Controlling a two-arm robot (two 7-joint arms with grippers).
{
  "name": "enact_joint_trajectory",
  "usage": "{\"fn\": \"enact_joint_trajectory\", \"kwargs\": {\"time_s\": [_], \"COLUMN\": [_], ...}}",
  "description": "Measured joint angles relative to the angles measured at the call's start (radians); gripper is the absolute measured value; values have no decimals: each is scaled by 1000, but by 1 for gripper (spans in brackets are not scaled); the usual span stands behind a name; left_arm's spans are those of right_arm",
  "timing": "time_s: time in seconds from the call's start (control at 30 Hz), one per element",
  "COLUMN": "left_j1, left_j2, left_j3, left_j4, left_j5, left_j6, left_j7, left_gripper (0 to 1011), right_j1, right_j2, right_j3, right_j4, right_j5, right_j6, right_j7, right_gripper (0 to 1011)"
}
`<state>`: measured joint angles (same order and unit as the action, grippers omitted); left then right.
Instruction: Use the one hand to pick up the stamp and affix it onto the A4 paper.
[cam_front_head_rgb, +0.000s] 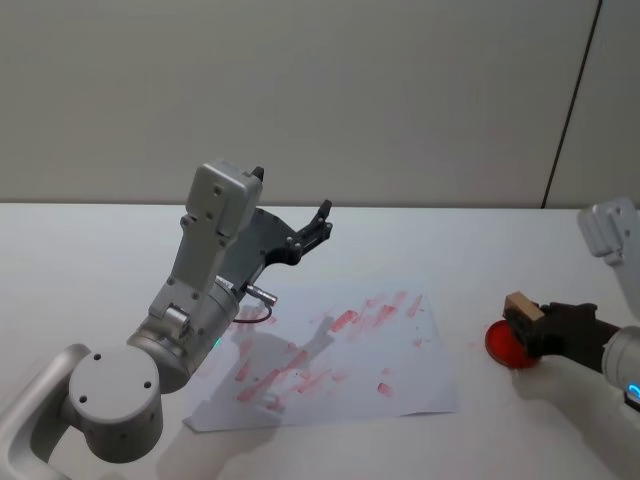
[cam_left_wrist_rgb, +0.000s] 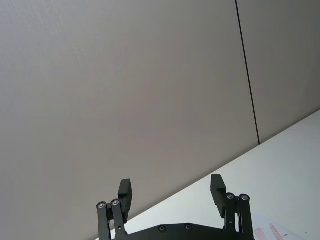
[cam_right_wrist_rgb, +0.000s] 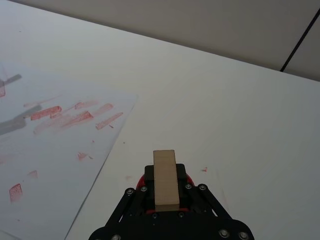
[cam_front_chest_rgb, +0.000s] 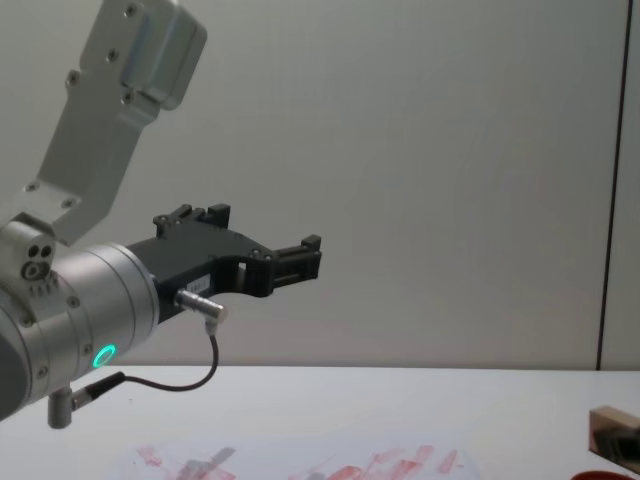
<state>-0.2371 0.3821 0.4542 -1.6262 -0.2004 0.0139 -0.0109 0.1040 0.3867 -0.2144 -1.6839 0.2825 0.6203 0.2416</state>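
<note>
Right gripper (cam_front_head_rgb: 535, 330), seen from the head, sits at the table's (cam_front_head_rgb: 80, 260) right side with its fingers clamped on the wooden stamp (cam_front_head_rgb: 522, 308). The stamp is over the red ink pad (cam_front_head_rgb: 500, 345), just right of the paper (cam_front_head_rgb: 400, 370); whether it touches the pad is hard to tell. The left gripper (cam_front_head_rgb: 322, 222) is raised above the paper's far left corner.

From the left wrist, the left gripper (cam_left_wrist_rgb: 170, 186) has its fingers (cam_left_wrist_rgb: 125, 190) wide apart, with nothing between them.

From the right wrist, the right gripper (cam_right_wrist_rgb: 165, 192) grips the stamp (cam_right_wrist_rgb: 165, 172) by its long sides. Red pad (cam_right_wrist_rgb: 141, 181) peeks out beneath, and the red-smeared paper (cam_right_wrist_rgb: 50, 150) lies beside it.

From the chest, the left gripper (cam_front_chest_rgb: 305, 255) hangs high above the paper (cam_front_chest_rgb: 330, 468), and the stamp (cam_front_chest_rgb: 608, 428) is at the lower right edge.
</note>
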Motion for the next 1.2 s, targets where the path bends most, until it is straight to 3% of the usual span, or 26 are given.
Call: {"fn": "enact_joint_trajectory", "kwargs": {"time_s": [0.37,0.5,0.9,1.2], "left_j1": [0,0,0,0], "left_j2": [0,0,0,0], "left_j3": [0,0,0,0], "left_j4": [0,0,0,0], "left_j5": [0,0,0,0], "left_j6": [0,0,0,0], "left_j7": [0,0,0,0], "left_gripper": [1002,1003,1002,1003], "right_j1": [-11,-12,-13,-14], "right_j2": [3,3,2,2], "right_j3": [0,-1,-2,-2], "right_j4": [2,3,4,5], "right_j5": [-8,-11,-15,-17], "right_j6": [9,10,12,12], "right_j7": [-14,-16,-20,-21], "right_gripper": [218,271,700,932]}}
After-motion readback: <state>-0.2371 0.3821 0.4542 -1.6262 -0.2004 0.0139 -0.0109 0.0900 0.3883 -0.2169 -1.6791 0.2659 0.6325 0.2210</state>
